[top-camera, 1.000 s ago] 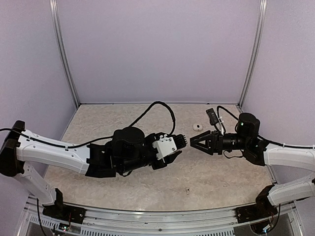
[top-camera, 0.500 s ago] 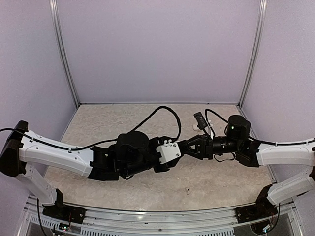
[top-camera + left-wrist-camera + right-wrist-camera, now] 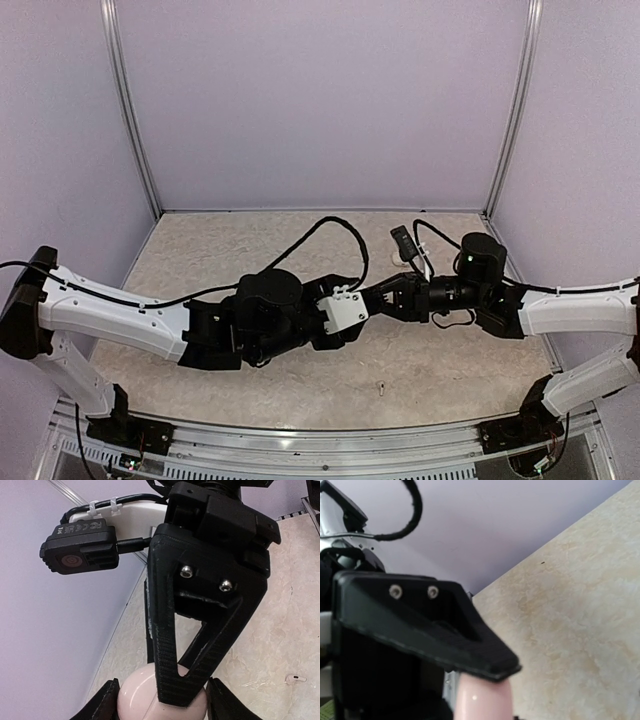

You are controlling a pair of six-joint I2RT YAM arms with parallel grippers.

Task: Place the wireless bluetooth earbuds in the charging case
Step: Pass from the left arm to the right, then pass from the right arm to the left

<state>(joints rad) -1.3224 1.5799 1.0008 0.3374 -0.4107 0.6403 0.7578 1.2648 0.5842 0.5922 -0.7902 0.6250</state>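
Note:
A round, pale pink charging case sits between my left gripper's two fingers, which are opening at its edges. My right gripper meets it head-on. One of its black fingers lies across the near face of the case and the other stands behind it. In the right wrist view the case shows edge-on under a left finger. In the top view the two grippers touch at mid-table and hide the case. One tiny pale earbud lies on the table; it also shows in the top view.
The beige speckled table has purple walls on three sides. A black cable loops over the left arm. The right wrist camera hangs close above the left gripper. The metal front rail runs along the near edge.
My right gripper moved left from mid-right and came onto the case in my left gripper. The left gripper shifted slightly right and turned. A small white item at back right is now hidden behind the right arm.

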